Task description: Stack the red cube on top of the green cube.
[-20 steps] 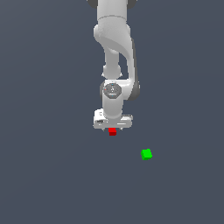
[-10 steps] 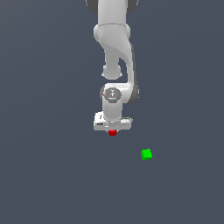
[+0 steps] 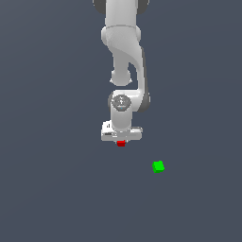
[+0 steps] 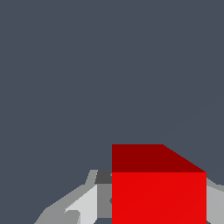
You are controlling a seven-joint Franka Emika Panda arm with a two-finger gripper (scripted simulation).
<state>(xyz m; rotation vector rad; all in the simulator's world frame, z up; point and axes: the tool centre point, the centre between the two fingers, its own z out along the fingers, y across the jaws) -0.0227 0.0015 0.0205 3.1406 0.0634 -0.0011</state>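
Note:
The red cube (image 3: 121, 143) sits directly under the white hand, only its lower part showing. My gripper (image 3: 121, 141) is down over it. In the wrist view the red cube (image 4: 158, 192) fills the space between the two grey fingers (image 4: 103, 197), and both lie flush against its sides, so the gripper (image 4: 159, 210) is shut on it. I cannot tell whether the cube is off the floor. The green cube (image 3: 158, 166) lies alone on the floor, nearer the camera and to the exterior view's right of the gripper. It is out of the wrist view.
The white arm (image 3: 124, 52) rises straight up behind the gripper. The flat dark grey floor (image 3: 56, 189) surrounds both cubes.
The hand has come down a little over the red cube, so less of the cube shows beneath it. Neither the red cube nor the green cube has shifted.

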